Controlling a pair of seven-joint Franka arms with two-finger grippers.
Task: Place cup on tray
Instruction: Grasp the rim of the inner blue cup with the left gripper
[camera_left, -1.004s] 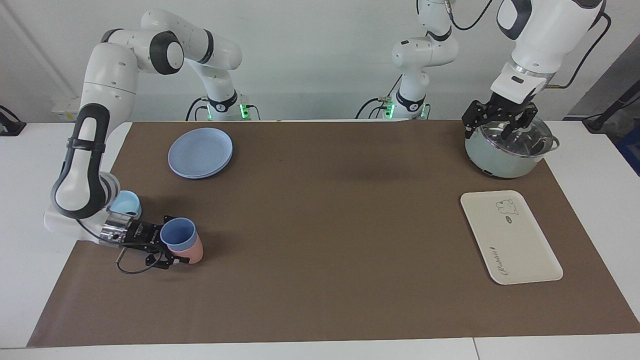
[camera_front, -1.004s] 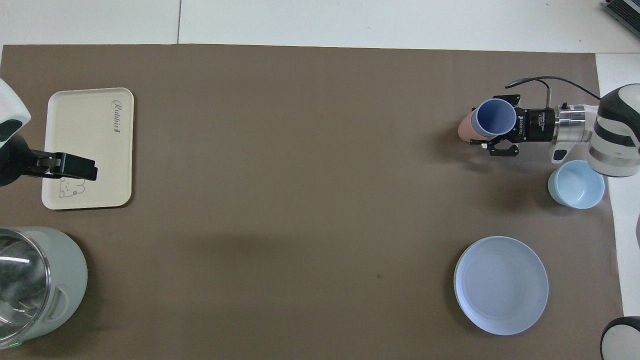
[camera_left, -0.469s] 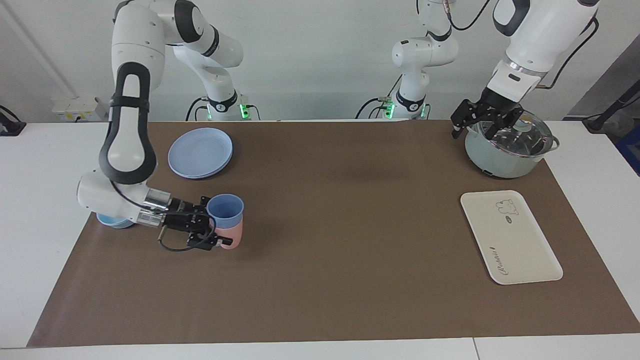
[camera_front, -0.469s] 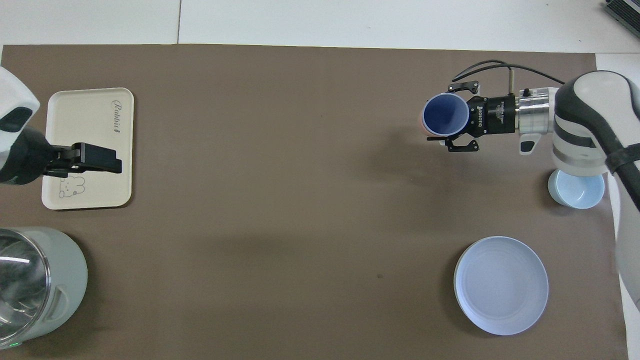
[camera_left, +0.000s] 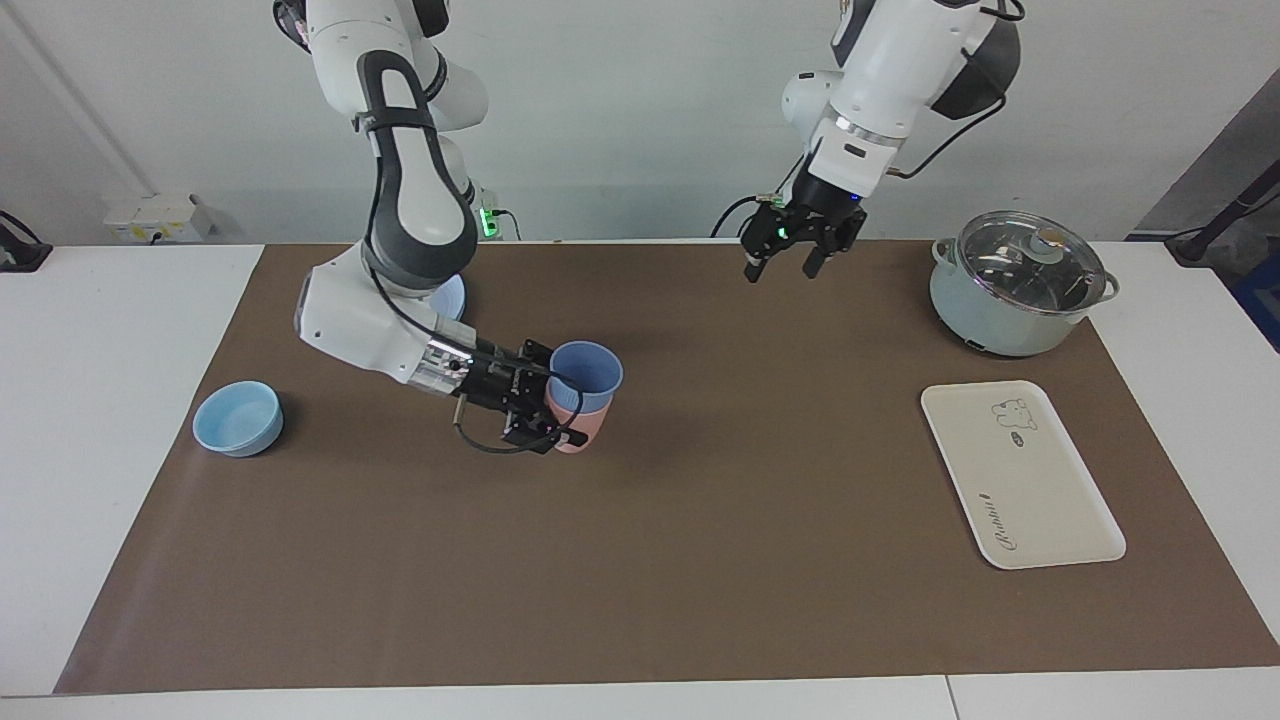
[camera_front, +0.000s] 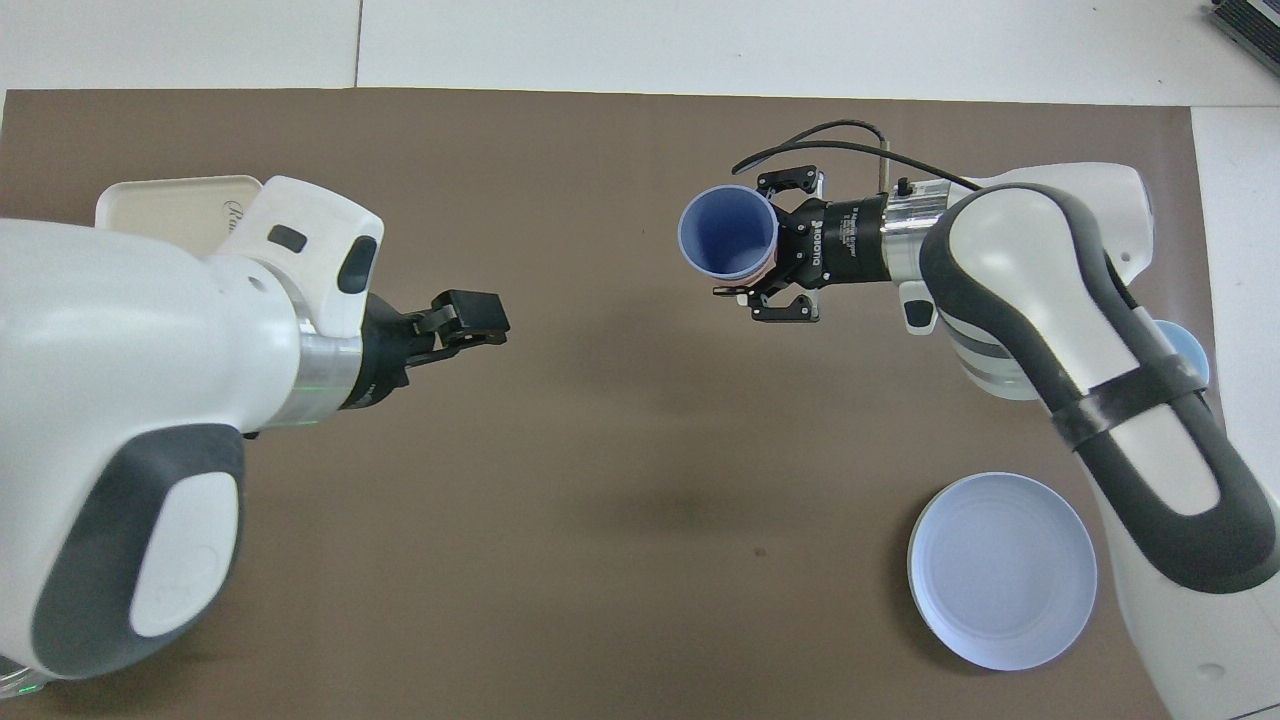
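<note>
- Cup (camera_left: 586, 373): small periwinkle-blue tumbler, tapered, matte plastic, no handle; nested in a salmon-pink tumbler (camera_left: 578, 428) of like size. Both are carried in the air over the brown mat (camera_left: 700, 560), well apart from the tray, toward the right arm's end.
- Right gripper (camera_left: 545, 405): black, two-fingered, reaching in sideways, fingers pinched on the stacked tumblers; a thin black cable loops beneath it.
- Tray (camera_left: 1020, 472): flat, cream-white, rectangular with rounded corners, cartoon animal print and cursive lettering; it lies bare at the left arm's end of the mat.
- Left gripper (camera_left: 795, 250): black, pointing downward in the air over the mat, well apart from the tray, fingers spread and holding nothing.
- Pot (camera_left: 1018, 285): pale green, round, domed glass lid with a knob; just nearer the robots than the tray.
- Bowl (camera_left: 238, 418): low, light blue, round; well apart from the tray, at the right arm's end.
- Plate (camera_front: 1002, 570): round, pale blue, shallow; also well apart from the tray, nearer the robots than the bowl.
</note>
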